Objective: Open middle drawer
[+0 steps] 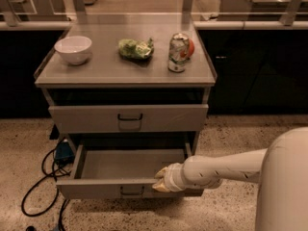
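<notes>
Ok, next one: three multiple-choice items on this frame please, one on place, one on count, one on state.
1. Where is the claw? A on the floor; B at the front rim of the middle drawer; C against the back wall.
2. Things on the cabinet top? A one; B four; C five.
3. The middle drawer is: A pulled out; B shut; C lifted off.
Key: B, it sits at that rim; B, bowl, green bag, can, red round thing; A, its grey inside shows.
</notes>
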Available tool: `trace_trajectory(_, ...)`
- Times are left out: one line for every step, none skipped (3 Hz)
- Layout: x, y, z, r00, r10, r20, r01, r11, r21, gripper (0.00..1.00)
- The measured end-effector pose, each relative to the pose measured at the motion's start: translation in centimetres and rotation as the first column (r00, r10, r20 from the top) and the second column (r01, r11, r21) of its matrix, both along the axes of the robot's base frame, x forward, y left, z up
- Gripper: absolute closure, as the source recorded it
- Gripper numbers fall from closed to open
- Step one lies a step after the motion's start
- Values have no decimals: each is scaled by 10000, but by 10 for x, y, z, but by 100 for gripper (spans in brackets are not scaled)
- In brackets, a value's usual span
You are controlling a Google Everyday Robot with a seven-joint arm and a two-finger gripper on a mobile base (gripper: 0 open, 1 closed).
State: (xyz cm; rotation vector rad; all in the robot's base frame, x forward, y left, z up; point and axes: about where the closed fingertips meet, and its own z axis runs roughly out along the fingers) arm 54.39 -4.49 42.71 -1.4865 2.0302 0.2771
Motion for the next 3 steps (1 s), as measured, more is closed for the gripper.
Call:
trace_trajectory(0, 0, 0, 10000, 0, 0, 0, 10000, 0, 81)
trace_trajectory(0, 0, 0, 10000, 1, -1, -1, 10000, 0, 58)
trace_trajectory(0, 0, 0, 10000, 1, 0, -1, 10000, 0, 34)
